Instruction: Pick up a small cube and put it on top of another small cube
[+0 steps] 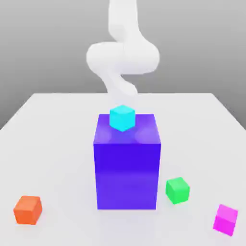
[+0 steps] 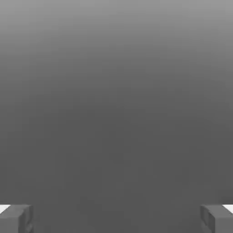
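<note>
The small magenta cube (image 1: 226, 219) lies on the white table, at the exterior view's right. The small green cube (image 1: 178, 190) sits a little further back and to the left of it, close to the big blue block's lower right corner. The two cubes are apart. My white arm (image 1: 122, 53) rises behind the blue block, far from both cubes. In the hand view my gripper (image 2: 116, 219) is open, its two grey fingertips (image 2: 16, 218) far apart with only plain grey background between them.
A tall blue block (image 1: 127, 161) stands mid-table with a cyan cube (image 1: 121, 117) on its top. An orange cube (image 1: 28, 210) lies at the front on the exterior view's left. The white table (image 1: 57, 144) runs on past the cubes.
</note>
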`<move>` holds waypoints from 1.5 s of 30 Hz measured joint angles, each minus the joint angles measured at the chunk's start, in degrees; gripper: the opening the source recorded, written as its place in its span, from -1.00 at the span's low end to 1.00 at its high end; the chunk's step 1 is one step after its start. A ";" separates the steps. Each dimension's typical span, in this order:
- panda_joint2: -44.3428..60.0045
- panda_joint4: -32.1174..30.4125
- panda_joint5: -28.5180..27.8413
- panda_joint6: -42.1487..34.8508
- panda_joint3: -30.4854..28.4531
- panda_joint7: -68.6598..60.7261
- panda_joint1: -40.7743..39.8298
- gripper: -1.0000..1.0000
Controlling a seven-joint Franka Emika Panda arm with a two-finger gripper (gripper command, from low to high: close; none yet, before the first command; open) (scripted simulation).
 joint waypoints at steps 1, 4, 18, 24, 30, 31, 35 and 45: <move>2.22 -0.09 -0.54 0.61 1.63 2.37 -0.80 0.00; 8.45 -0.34 -2.38 2.37 6.22 9.29 -2.89 0.00; 37.74 -1.39 -16.57 10.06 21.80 44.98 -5.62 0.00; 49.87 -1.93 -20.70 13.63 22.13 58.89 -0.99 0.00; 60.36 -2.76 -19.69 18.50 22.60 68.91 3.89 0.00; 62.25 -2.48 -20.43 19.70 21.82 70.21 4.87 0.00; 69.99 -0.58 -25.66 25.16 16.13 74.81 9.78 -1.00; 65.13 -1.95 -21.74 21.89 19.88 71.98 6.87 -1.00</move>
